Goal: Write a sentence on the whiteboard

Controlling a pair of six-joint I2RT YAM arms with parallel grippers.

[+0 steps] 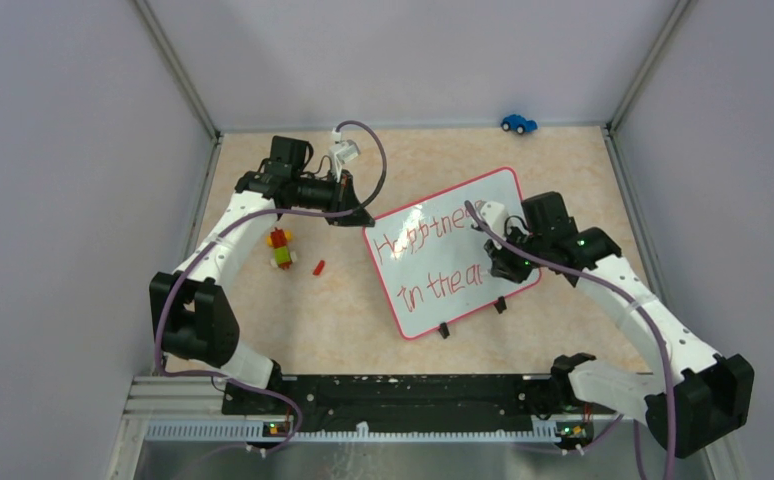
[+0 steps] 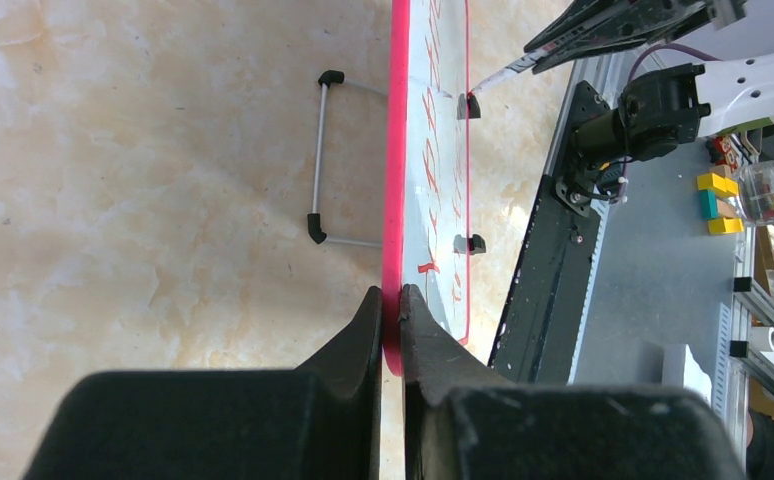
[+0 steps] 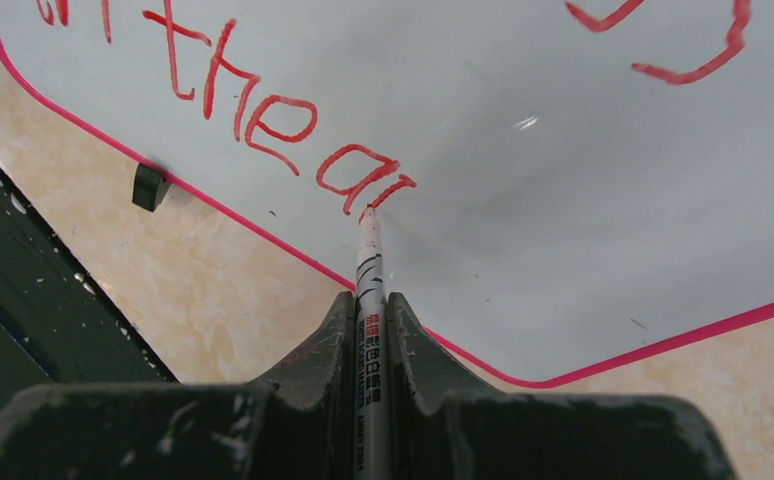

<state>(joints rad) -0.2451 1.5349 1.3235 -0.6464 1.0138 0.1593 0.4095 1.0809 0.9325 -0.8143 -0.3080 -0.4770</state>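
The whiteboard (image 1: 433, 210), white with a red-pink frame and two black feet, stands tilted on the table's middle. The sentence (image 1: 433, 258) on it is red lettering in two lines, "Happines" above "in the ar". My left gripper (image 1: 360, 217) is shut on the board's far-left corner; in the left wrist view its jaws (image 2: 391, 300) clamp the pink frame (image 2: 396, 180). My right gripper (image 1: 498, 250) is shut on a white marker (image 3: 370, 300), whose tip touches the board (image 3: 563, 150) at the end of the red "ar" (image 3: 363, 170).
A small toy of yellow, red and green blocks (image 1: 281, 248) and a small red piece (image 1: 318, 267) lie left of the board. A blue toy car (image 1: 518, 123) sits at the back wall. A wire stand (image 2: 321, 160) props the board from behind. Grey walls enclose the table.
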